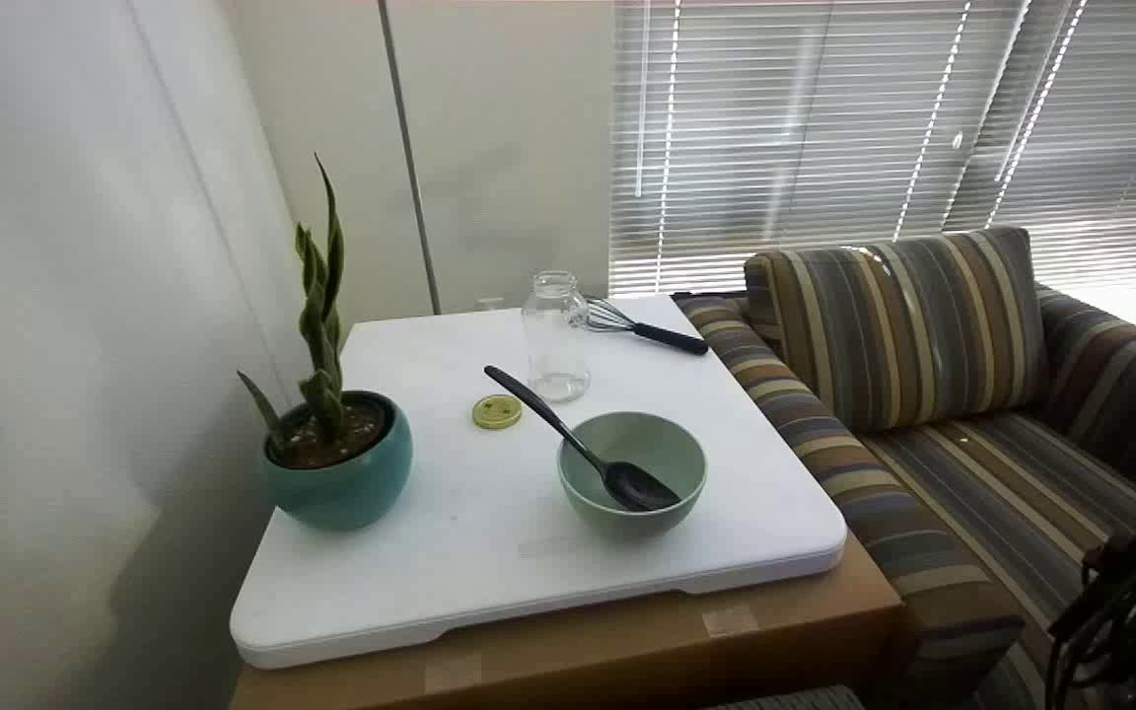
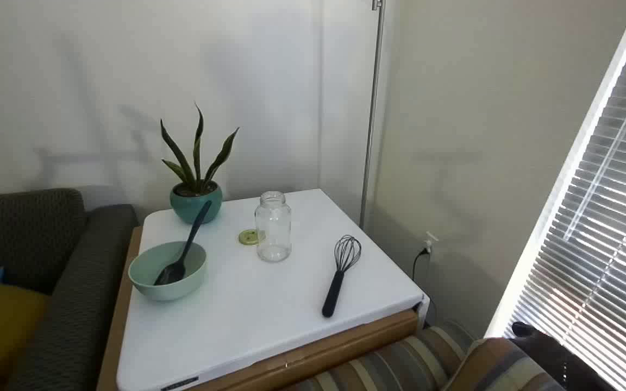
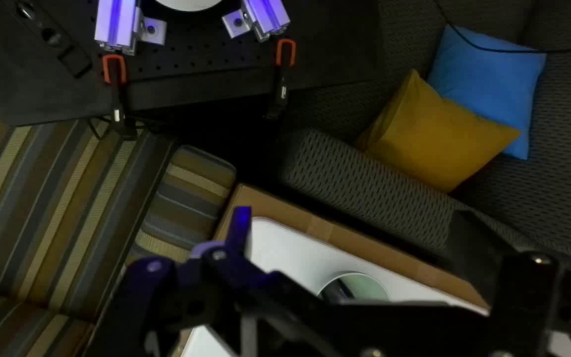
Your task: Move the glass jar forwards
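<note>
A glass jar (image 2: pixel 273 232) stands upright on a white bench (image 2: pixel 258 315), seemingly below the hand (image 3: pixel 352 218) and well apart. The hand is spread, gripping nothing.

The glass jar (image 2: pixel 273 228) is clear and colourless, a roughly cylindrical piece whose rounded shoulders narrow to a short neck and an open mouth. It stands upright on the white surface (image 2: pixel 248 320), taller than it is wide, its base showing as a greyish ring at the bottom. In an exterior view it stands between the green bowl (image 2: pixel 182 290) and the whisk (image 2: pixel 338 278), apart from both, with the yellow-green disc (image 2: pixel 247 237) just beside it and slightly overlapped by the glass. In both exterior views its sides are see-through; the neck may be ribbed, though the detail is too fine to be sure.
</note>
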Robot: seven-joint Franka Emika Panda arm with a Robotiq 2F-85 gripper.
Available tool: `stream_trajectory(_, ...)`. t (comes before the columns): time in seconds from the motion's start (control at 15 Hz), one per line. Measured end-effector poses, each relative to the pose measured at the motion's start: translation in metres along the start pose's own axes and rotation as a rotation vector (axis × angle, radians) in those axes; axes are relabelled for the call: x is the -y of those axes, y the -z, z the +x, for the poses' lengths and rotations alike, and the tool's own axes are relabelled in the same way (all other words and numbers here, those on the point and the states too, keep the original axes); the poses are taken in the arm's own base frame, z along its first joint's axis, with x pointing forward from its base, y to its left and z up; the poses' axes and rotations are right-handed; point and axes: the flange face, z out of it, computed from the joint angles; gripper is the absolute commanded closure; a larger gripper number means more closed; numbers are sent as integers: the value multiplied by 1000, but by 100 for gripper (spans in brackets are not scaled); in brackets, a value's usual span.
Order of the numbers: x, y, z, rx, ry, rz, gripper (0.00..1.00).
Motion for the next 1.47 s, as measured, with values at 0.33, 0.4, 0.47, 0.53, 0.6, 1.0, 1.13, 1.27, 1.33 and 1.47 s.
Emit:
stream_trajectory(0.33,4,-2,3,-3,3,18,0)
stream_trajectory(0.4,8,-3,6,-9,4,38,0)
stream_trajectory(0.47,11,-5,11,-14,3,59,0)
stream_trajectory(0.53,14,-8,17,-19,1,79,0)
stream_trajectory(0.6,16,-11,24,-23,-3,100,0)
stream_trajectory(1.0,33,-20,78,-29,-10,136,0)
stream_trajectory(1.13,36,-17,104,-46,-15,134,0)
stream_trajectory(1.27,38,-14,134,-73,-9,126,0)
stream_trajectory(1.33,41,-13,152,-90,-1,116,0)
stream_trajectory(1.47,49,-15,187,-130,20,98,0)
